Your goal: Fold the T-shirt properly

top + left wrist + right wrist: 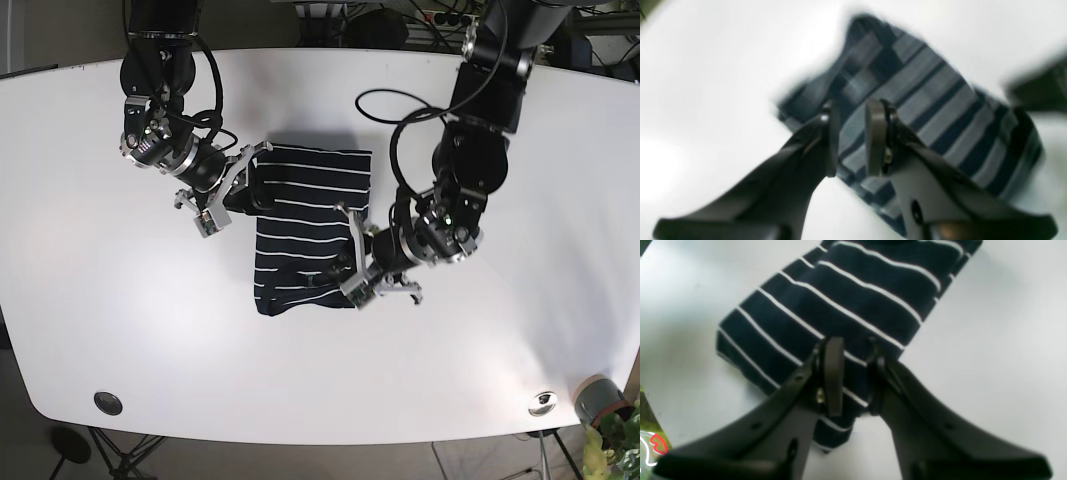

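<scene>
In the wrist views both pairs of fingers stand spread with a gap between them, pinching nothing. The right gripper (243, 183), at centre left of the base view, hovers at the upper left edge of the T-shirt (310, 230); the left gripper (352, 255) sits at its lower right edge. The folded, navy, white-striped T-shirt lies mid-frame on the white table (90, 300), its long axis running top to bottom, stripes crosswise.
</scene>
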